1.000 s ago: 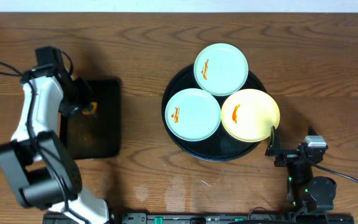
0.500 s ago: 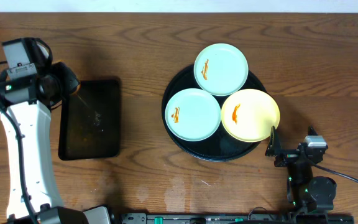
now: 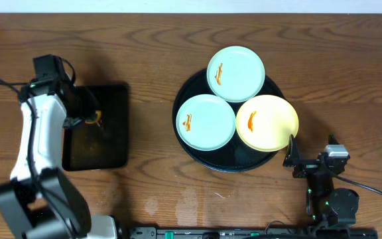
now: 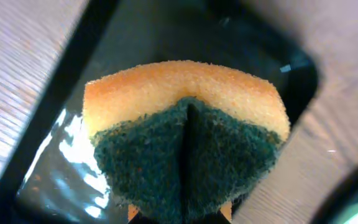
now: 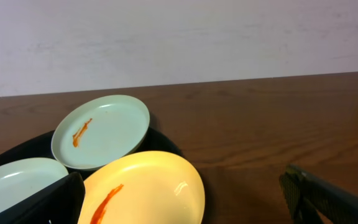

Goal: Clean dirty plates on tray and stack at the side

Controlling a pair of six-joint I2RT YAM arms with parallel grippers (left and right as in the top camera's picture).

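Holding three smeared plates (image 3: 205,121): round tray (image 3: 225,161) | left hand (image 3: 93,118) clamped on sponge (image 4: 185,118) over rectangular tray (image 3: 105,147) | right hand (image 3: 310,158) apart

No legible text, label, brand, number or sign in any view. Plates (image 3: 236,74), tray (image 3: 219,161), sponge (image 4: 185,130): plain, unmarked surfaces.

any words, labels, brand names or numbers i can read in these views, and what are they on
No text can be read in any view.
The plates, the round black tray, the sponge and the rectangular black tray carry no writing.
The black rail at the table's near edge has a small green patch, too small to tell whether it is a label.
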